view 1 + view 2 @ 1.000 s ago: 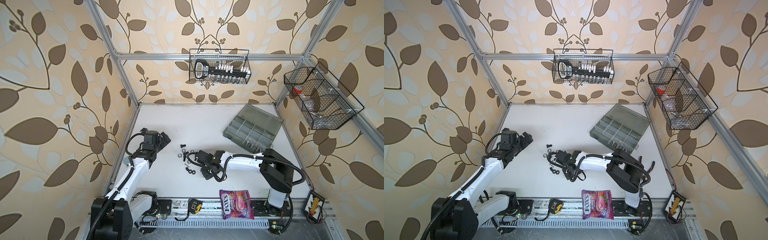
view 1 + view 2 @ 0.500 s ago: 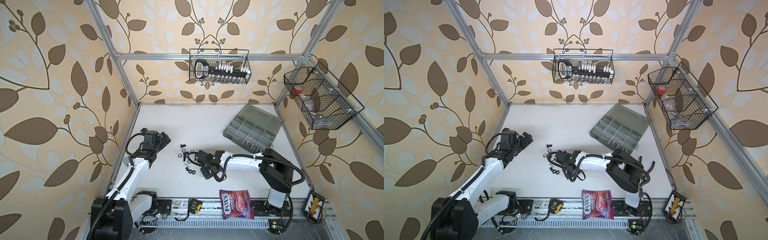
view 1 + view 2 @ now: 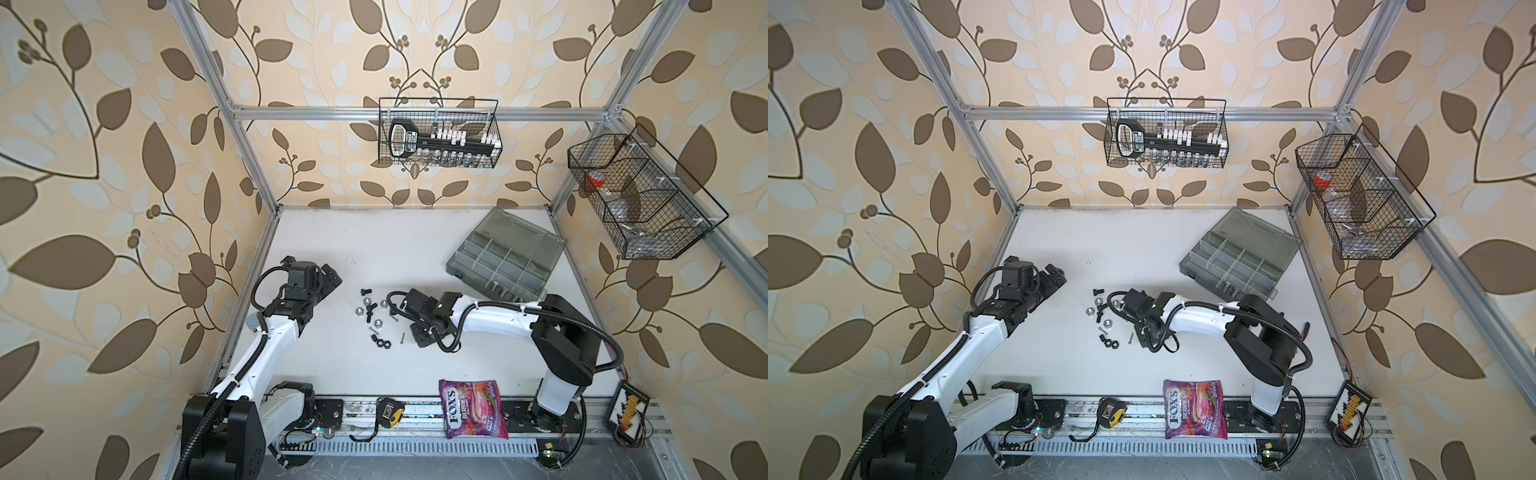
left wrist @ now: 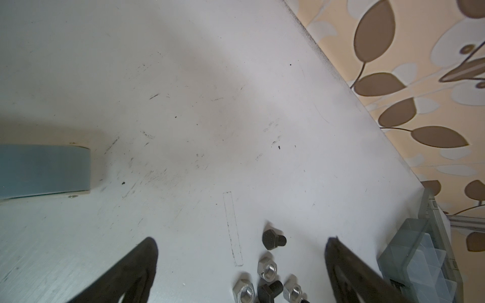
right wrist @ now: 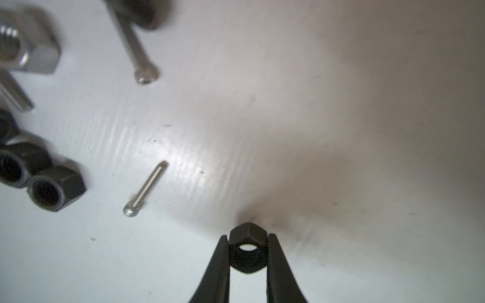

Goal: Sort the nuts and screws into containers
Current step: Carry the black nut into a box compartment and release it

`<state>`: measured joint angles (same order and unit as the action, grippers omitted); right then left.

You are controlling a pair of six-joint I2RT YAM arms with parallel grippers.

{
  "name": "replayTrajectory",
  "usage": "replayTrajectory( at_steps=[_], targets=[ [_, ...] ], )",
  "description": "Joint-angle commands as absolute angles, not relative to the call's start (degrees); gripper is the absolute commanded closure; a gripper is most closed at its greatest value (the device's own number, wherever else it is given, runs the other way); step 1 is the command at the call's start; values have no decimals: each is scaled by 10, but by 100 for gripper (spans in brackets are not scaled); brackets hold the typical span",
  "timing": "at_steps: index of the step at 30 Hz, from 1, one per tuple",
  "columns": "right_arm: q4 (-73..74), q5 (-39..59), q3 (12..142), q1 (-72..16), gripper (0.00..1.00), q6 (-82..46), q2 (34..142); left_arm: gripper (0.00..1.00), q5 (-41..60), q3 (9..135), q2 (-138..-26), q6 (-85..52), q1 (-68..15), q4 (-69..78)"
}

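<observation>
Nut, small black hex metal, is sitting clamped betw. right gripper jaws, close to white tabletop, near thin silver screw. Left gripper is hovering w/ jaws wide open. Grey translucent organizer box is lying well apart, lid open.

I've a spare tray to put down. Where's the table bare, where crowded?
Bare: the far half, left of the organizer box; the strip between nuts and candy bag. Crowded: screws and nuts mid-table, beside the right arm.
</observation>
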<state>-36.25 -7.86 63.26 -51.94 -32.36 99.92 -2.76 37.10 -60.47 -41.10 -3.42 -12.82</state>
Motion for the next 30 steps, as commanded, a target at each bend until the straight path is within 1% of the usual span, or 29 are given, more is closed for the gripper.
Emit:
replayTrajectory(
  at_steps=[1,6,13,16,22,26,30],
  targets=[
    [-377,-120,617,-469,100,-324,940,1,-18,392,-605,-407,-36,-119],
    [-379,-136,594,-352,100,-299,882,1,-15,395,-609,-405,-36,-119],
    [-359,-142,574,-177,100,-280,831,1,-10,400,-613,-405,-36,-115],
    [-342,-142,561,-120,100,-278,814,1,-4,401,-615,-403,-36,-113],
    [-292,-126,535,-24,100,-280,799,1,2,397,-620,-405,-36,-107],
    [-271,-110,531,12,100,-282,800,1,5,400,-621,-403,-36,-108],
    [-262,-120,529,38,99,-279,809,1,1,399,-619,-402,-36,-109]
  ],
)
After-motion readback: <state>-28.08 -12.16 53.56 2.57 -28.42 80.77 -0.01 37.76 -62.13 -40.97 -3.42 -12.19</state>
